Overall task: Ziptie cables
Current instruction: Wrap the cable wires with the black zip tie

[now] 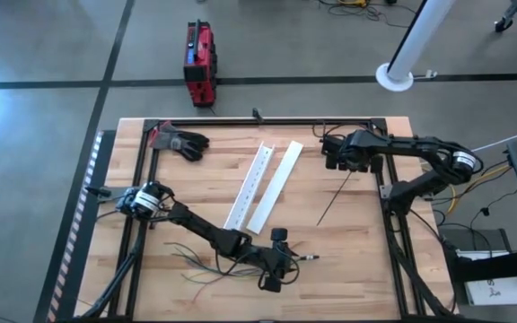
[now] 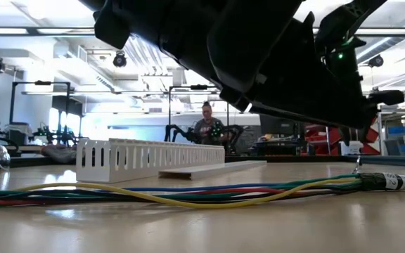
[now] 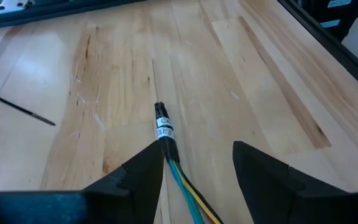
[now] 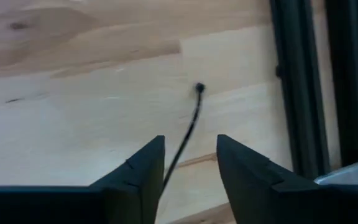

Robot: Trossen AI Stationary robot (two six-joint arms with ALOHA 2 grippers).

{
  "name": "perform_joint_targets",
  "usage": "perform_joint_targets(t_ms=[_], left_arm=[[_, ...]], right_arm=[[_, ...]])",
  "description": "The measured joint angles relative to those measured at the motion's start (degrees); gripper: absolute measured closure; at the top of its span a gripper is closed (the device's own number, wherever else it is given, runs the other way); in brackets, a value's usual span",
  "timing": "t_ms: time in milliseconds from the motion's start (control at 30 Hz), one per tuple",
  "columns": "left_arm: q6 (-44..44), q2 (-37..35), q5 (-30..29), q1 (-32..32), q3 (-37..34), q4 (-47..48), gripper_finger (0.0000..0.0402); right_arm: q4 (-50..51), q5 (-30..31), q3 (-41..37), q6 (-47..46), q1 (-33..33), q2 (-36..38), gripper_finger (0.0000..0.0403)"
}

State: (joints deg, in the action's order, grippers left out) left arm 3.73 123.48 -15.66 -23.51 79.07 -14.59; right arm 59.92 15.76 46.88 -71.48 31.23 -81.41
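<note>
Overhead view: a wooden table [image 1: 348, 260] framed by dark rails. The left gripper [image 1: 281, 260] sits in the lower centre of the frame, low over the wood, its jaws spread wide with the cables [image 1: 206, 266] passing between them; the loose lengths fan out to the lower left, and the bundled, labelled tip [image 1: 311, 257] projects just right of the gripper. In the left wrist view, the bundle [image 3: 166, 144] lies against one of the fingers [image 3: 143, 171] while the other stands clear of it — the wires rest on the table and are not clamped.

The right gripper [image 1: 341, 161] hangs in the upper right of the overhead frame, near the table's far rail. Its jaws are parted to a moderate gap. A thin black zip tie [image 1: 334, 199] lies on the wood below it, slanting down toward the frame's centre; in the right wrist view this zip tie [image 4: 190, 127] runs between the fingers [image 4: 143, 168] without visibly touching either, its small head lying beyond them.

Surroundings: two long white strips, one slotted and one plain, lie side by side at the centre of the table, between the two arms. A pair of dark gloves [image 1: 179, 141] rests at the upper left corner. Beyond the table, a red case [image 1: 199, 63] stands on the floor.

Table-level view: the coloured cables [image 2: 167, 193] stretch across the foreground, the white strips [image 2: 146, 158] stand behind them, and a dark arm fills the upper frame, blocking part of the room. A person [image 2: 208, 126] stands in the background.
</note>
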Motion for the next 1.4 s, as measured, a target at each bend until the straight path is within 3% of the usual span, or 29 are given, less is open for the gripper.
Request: perform_joint_targets(t_ms=[267,633,1100,1233,1400], left_arm=[[0.0,0.0,0.02,0.0,0.0,0.02,0.0209],[0.0,0.0,0.02,0.0,0.0,0.02,0.0198],[0.0,0.0,0.02,-0.02,0.0,0.02,0.0216],[0.0,0.0,0.02,0.0,0.0,0.01,0.0224],[0.0,0.0,0.0,-0.02,0.0,0.02,0.0232]], right_arm=[[-0.89,-2.83,-1.19,-0.52,4.86,-4.79,0.0256],[-7.81,-5.26,-1.23,-0.69,5.18,-10.75,0.0313],[-7.27,-5.11,-1.52,1.63,5.31,-8.56,0.04],[-5.49,-5.13,-1.52,3.24,5.51,-8.37,0.0394],[-3.52,-5.28,-1.52,1.84,6.77,-8.02,0.0344]])
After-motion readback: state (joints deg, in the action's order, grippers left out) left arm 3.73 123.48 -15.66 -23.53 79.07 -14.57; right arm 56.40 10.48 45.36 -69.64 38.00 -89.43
